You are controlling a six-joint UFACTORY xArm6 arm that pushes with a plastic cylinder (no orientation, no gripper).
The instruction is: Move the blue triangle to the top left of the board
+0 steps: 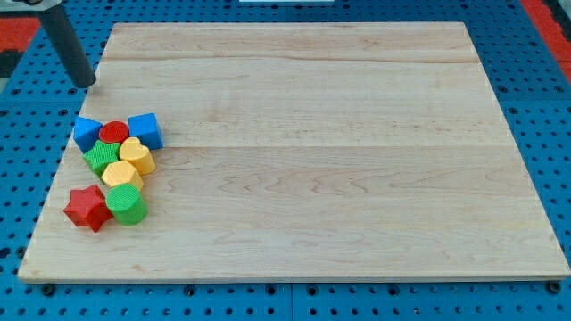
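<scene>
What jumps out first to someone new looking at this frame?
A tight cluster of coloured blocks hugs the board's left edge: blue triangle, red cylinder and blue cube along its top, red star at its bottom. My tip sits apart, above the blue triangle, just off the board's top left edge.

On my board [357,134] I count eight blocks: two blue [86,132], two red [86,208], two green [127,205], two yellow [121,173].
</scene>
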